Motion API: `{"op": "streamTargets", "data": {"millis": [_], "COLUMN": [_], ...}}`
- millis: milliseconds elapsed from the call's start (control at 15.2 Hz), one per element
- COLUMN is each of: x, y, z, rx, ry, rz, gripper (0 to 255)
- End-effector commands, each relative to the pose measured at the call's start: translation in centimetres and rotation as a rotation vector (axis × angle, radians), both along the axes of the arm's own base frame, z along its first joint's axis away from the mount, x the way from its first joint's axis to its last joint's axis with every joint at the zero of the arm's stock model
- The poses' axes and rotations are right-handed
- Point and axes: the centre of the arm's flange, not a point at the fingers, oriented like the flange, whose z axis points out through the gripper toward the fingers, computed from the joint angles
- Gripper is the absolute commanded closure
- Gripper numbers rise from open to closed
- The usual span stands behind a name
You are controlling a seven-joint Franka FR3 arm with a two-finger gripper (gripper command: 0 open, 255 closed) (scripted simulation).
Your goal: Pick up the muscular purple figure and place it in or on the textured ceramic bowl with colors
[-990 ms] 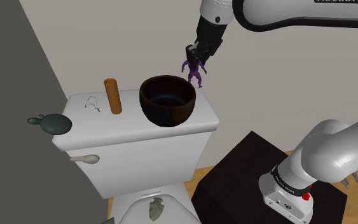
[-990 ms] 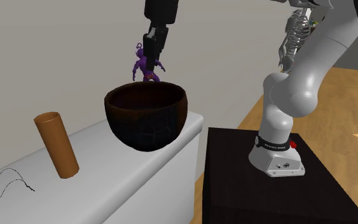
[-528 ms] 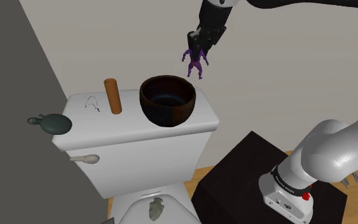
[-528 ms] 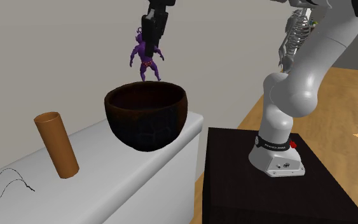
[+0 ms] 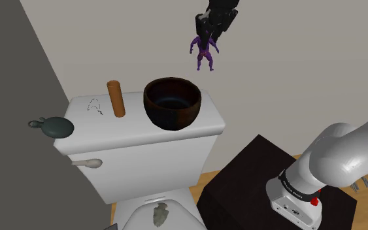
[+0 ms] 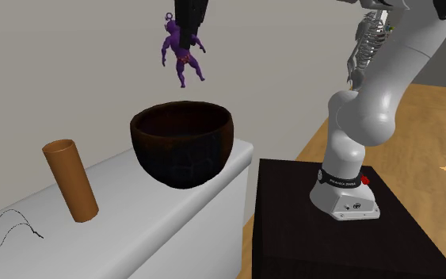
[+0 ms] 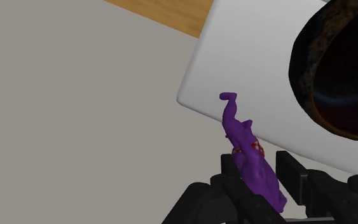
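The claw (image 5: 208, 39) points downward from the white arm and is closed on the upper body of the purple figure (image 5: 206, 56), whose legs hang free. The figure is held in the air, well above the dark brown bowl (image 5: 172, 104), toward the bowl's rim at the shoulder view's right. Whether it is over the opening cannot be told. The bowl stands upright on the white toilet tank lid (image 5: 127, 131). A brown cylinder (image 5: 116, 98) stands upright on the same lid, apart from the bowl, toward the shoulder view's left.
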Motion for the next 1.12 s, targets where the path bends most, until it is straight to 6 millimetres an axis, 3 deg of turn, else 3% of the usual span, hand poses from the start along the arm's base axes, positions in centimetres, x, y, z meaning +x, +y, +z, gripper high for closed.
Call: {"op": "streamTargets", "data": {"millis": [0, 528, 1056], "x": [0.1, 0.1, -2.9], "y": [0.0, 0.0, 10.1], "z": [1.0, 5.2, 6.5], "rx": [0.000, 0.000, 0.000], "ry": [0.000, 0.000, 0.000], "rz": [0.000, 0.000, 0.000], "gripper": [255, 255, 255]}}
